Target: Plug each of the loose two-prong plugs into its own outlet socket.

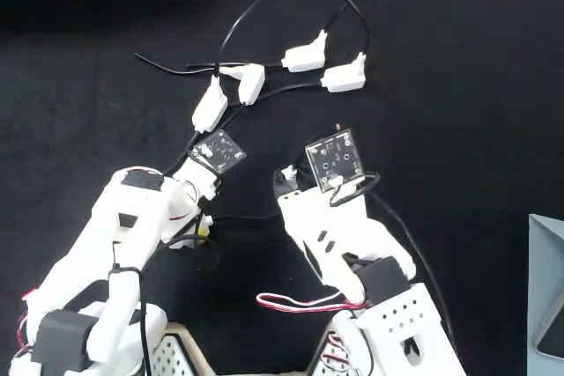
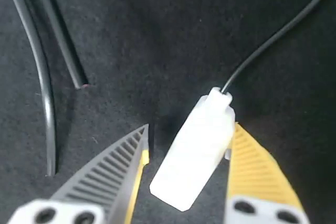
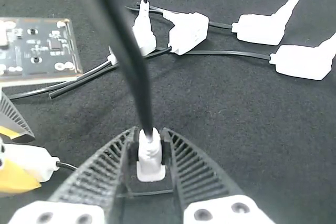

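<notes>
Left gripper point(image 2: 190, 129), spread, straddles a white outlet socket in front of the connector cluster point(image 1: 282, 72). Right gripper point(image 3: 148, 130), short of it, pinches a plug point(image 3: 149, 162).

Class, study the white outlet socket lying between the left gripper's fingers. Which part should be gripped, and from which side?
Grip the white outlet socket across its two long sides, mid-body, coming down from above with the left gripper straddling it. Its cable leaves the far end, so stay clear of that end. The blocky body probably gives the fingers parallel faces.
</notes>
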`<state>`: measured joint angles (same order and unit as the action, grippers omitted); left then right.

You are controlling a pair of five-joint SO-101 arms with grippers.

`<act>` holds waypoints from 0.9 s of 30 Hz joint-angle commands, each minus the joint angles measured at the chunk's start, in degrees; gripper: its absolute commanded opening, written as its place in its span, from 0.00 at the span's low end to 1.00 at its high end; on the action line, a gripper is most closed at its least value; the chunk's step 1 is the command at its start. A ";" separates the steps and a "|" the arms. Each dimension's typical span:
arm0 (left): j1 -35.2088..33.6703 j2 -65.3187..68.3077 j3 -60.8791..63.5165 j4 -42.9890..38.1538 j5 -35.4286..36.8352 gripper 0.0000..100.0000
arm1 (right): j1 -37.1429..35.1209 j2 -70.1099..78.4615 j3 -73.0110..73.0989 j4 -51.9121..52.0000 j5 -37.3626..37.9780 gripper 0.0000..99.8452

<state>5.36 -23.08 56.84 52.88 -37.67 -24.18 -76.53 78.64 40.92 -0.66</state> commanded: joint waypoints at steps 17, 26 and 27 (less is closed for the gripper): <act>-3.65 -0.97 -17.36 4.75 4.13 0.24 | 0.88 -0.48 -2.15 0.26 0.53 0.01; -3.82 -0.70 -18.07 13.19 -3.60 0.31 | 0.88 -0.48 -1.80 0.26 0.53 0.01; -3.82 -0.35 -17.36 13.10 -4.04 0.31 | 0.88 -0.48 -1.71 0.26 0.53 0.01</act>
<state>2.20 -23.08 38.99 65.63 -39.25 -24.18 -76.53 78.64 40.92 -0.66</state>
